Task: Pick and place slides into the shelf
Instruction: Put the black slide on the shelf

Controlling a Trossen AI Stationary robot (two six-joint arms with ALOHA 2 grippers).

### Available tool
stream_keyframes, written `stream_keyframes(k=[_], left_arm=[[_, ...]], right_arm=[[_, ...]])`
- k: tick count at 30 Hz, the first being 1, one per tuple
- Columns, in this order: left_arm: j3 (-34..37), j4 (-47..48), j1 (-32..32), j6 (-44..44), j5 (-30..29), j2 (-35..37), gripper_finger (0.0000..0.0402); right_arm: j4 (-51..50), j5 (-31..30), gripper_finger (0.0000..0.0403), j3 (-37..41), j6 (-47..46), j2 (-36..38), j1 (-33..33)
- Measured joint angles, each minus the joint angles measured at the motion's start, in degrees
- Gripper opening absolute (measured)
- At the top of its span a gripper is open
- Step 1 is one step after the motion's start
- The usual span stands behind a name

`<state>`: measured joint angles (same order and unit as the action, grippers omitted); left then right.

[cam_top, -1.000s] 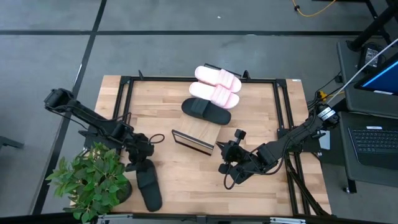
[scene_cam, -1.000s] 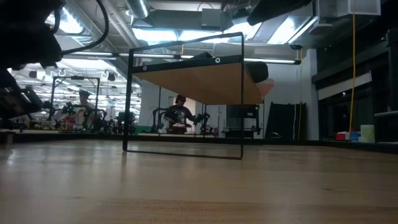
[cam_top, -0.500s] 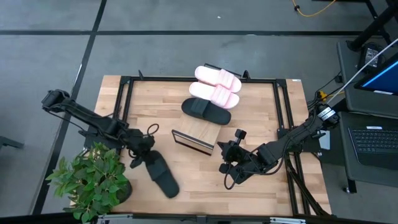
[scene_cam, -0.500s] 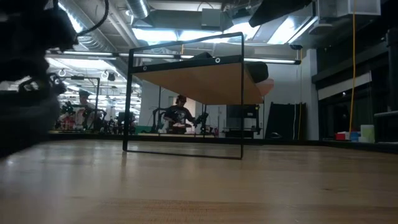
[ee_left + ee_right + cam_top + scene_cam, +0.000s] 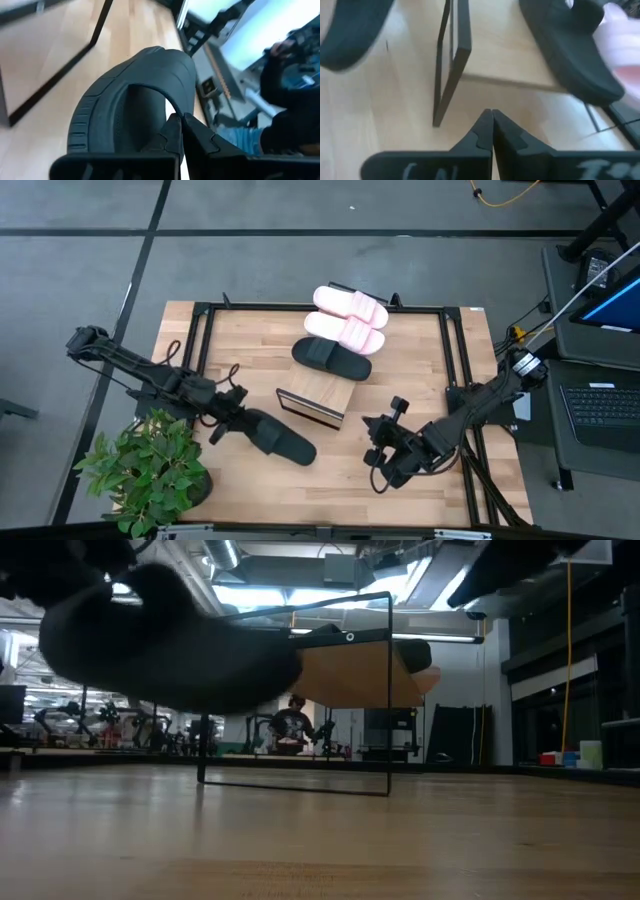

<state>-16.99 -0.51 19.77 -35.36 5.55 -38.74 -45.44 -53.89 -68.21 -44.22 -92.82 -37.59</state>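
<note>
There were four slides in all, two black and two pink. On the far left stood one green plant [image 5: 150,470] at the table's [image 5: 330,480] near corner. The left arm reached in from the left edge, stretched low across the wood. The left gripper [image 5: 228,423] was squeezed tight on the edge of one black slide [image 5: 280,438], which hung in the air just beside the shelf's low end. One shelf [image 5: 325,385] sat in the middle, slanted. On it lay the other black slide [image 5: 332,358], and past that the two pink slides [image 5: 348,318], side by side at the top. On the right, the right arm bent in from the right edge, and the right gripper [image 5: 378,455] pointed toward the shelf, pressed closed with nothing in it.
</note>
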Motion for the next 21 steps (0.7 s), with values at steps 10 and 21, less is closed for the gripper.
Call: stream_keyframes(k=[10,21], left_arm=[[0.00,-8.64,0.00,0.56,-1.98,2.14,0.0000],[-8.98,-9.49,-0.78,8.71,-7.81,2.03,0.0000]], right_arm=[[2.66,0.11,0.0003,5.39,-8.44,0.00,-1.00],[7.63,0.09,0.0003,7.63,-6.82,-0.02,-1.00]])
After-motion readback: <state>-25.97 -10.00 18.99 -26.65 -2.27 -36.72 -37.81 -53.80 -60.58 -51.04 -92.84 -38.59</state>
